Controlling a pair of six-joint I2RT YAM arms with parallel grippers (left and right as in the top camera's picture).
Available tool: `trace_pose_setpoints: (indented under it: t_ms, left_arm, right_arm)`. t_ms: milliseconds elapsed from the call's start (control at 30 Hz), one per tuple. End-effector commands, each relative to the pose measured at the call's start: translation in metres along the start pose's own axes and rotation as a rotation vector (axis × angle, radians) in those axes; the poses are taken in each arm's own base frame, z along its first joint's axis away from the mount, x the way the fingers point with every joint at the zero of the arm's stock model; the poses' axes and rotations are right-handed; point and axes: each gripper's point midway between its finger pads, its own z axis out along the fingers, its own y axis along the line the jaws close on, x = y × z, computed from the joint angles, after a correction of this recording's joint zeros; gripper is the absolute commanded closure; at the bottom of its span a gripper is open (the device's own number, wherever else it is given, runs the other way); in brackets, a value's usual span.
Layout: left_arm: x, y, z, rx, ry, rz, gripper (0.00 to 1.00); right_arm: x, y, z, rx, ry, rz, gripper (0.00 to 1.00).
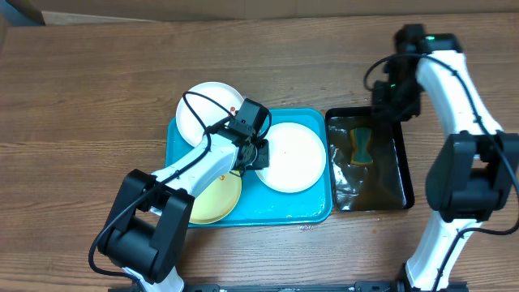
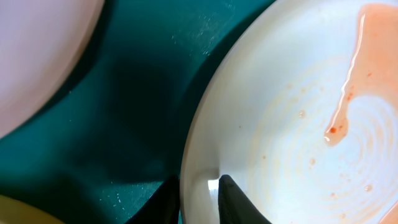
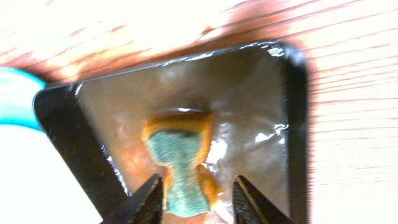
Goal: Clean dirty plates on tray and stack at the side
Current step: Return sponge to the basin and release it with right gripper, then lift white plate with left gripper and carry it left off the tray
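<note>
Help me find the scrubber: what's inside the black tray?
A green-and-orange sponge lies in shallow liquid in the black tray, below the open right gripper. Whatever is beneath the sponge is covered.

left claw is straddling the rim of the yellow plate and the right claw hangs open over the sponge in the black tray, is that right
Not the yellow plate: the left wrist view shows the left claw straddling the rim of the white plate with the orange smear. The rest holds: the right claw hangs open over the sponge in the black tray.
</note>
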Motion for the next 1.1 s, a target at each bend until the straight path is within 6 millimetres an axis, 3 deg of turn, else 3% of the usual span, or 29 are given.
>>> trace_pose_setpoints:
  t_ms: [0,100,233,333,700,833,1067]
  left_arm:
    - [0.007,0.005,0.008,-0.023,0.011,0.005,0.94]
    - [0.003,0.002,0.004,-0.018,0.002,0.012,0.96]
    - [-0.020,0.013,-0.015,-0.111,-0.049,0.036,0.96]
    - [-0.038,0.019,-0.030,-0.168,-0.082,0.081,0.96]
    - [-0.076,0.001,-0.062,-0.137,-0.165,0.141,0.96]
    - [-0.088,-0.004,-0.074,-0.115,-0.184,0.138,0.96]
    - [-0.106,-0.011,-0.093,-0.071,-0.217,0.161,0.96]
  right_arm:
    - [-0.009,-0.012,-0.014,-0.046,-0.036,0.066,0.60]
    - [-0.012,-0.027,-0.016,-0.047,-0.043,0.103,0.60]
    - [-0.016,-0.045,-0.018,-0.049,-0.052,0.147,0.59]
    - [-0.013,-0.055,-0.019,-0.048,-0.040,0.172,0.48]
    - [-0.007,-0.061,-0.020,-0.045,-0.018,0.191,0.45]
    - [-0.006,-0.061,-0.020,-0.045,-0.013,0.192,0.21]
    - [-0.006,-0.061,-0.020,-0.045,-0.014,0.192,0.12]
